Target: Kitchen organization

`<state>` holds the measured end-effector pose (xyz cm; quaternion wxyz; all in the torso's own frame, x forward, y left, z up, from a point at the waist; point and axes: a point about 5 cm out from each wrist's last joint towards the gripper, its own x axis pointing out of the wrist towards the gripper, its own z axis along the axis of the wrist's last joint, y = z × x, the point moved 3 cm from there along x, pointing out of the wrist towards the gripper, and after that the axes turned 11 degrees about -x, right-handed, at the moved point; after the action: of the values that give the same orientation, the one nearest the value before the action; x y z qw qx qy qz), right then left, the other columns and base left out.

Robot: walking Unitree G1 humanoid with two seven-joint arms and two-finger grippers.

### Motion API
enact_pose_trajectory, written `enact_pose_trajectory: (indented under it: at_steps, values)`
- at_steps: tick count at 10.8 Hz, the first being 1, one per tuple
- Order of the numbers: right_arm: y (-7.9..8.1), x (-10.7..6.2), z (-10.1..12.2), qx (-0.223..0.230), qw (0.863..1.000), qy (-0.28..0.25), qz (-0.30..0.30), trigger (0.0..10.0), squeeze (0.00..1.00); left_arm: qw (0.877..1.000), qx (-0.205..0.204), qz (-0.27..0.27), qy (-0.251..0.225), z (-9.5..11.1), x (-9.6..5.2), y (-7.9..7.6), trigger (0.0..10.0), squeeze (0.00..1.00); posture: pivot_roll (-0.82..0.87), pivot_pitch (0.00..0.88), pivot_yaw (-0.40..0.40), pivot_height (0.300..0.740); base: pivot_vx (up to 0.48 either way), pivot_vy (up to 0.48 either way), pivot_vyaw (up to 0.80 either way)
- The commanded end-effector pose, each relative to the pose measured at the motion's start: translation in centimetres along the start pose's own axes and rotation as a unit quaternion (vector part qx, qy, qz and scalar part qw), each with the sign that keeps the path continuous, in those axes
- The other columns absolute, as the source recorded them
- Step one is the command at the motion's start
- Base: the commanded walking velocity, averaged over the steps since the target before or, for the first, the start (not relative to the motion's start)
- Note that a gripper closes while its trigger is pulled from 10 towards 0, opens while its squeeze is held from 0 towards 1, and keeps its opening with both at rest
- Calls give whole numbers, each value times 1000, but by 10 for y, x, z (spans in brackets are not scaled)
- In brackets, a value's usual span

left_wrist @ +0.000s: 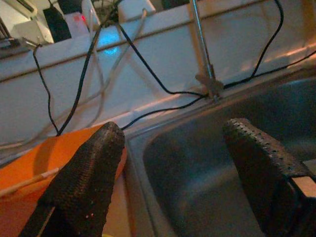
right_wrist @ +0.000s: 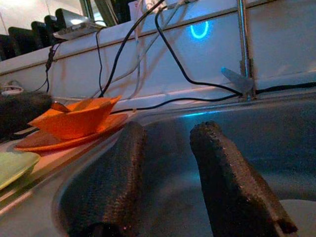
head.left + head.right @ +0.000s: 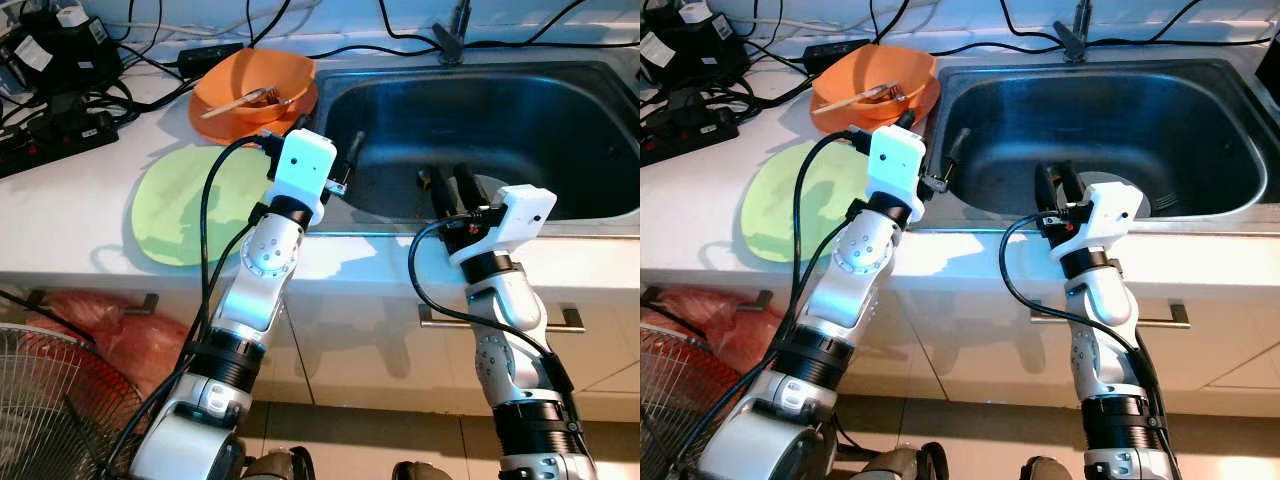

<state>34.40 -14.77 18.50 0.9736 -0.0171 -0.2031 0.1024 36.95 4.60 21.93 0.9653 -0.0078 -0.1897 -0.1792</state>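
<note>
An orange bowl (image 3: 255, 80) holding a chopstick and a fork sits on an orange plate (image 3: 300, 105) at the back of the white counter, left of the steel sink (image 3: 560, 120). A light green plate (image 3: 180, 210) lies nearer the counter's front. My left gripper (image 1: 173, 158) hovers open over the sink's left rim, one finger (image 3: 352, 150) above the basin and the other toward the orange plate. Over the sink's front edge, my right gripper (image 3: 450, 185) points into the basin, open with nothing between its fingers. A pale round disc (image 3: 492, 188) lies on the sink floor just beyond it.
Power strips and tangled black cables (image 3: 60, 70) crowd the counter's back left. A tap (image 3: 455, 40) rises behind the sink. Below the counter are cabinet doors with a bar handle (image 3: 565, 320), a red bag (image 3: 110, 325) and a wire fan (image 3: 50, 410).
</note>
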Motion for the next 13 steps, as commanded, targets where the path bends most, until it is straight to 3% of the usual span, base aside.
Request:
enact_pose_trajectory:
  at_steps: [1,3,7,13]
  values:
    - [5,0,-11,6,1000,25,7,10000,0,1000,-17,1,13,-13,-9,-5,10000,0,8,126,90,740,0,0,0]
    - [5,1,-11,5,1000,23,6,10000,0,998,-56,26,33,-33,-14,0,10000,0,3,121,93,740,0,0,0]
    - [4,1,-11,5,1000,19,4,10000,0,998,-53,36,13,-29,-13,5,10000,0,-6,115,96,740,0,0,0]
    - [3,1,-11,5,1000,19,2,10000,0,997,-60,44,29,-44,-22,5,10000,0,-1,121,91,740,0,0,0]
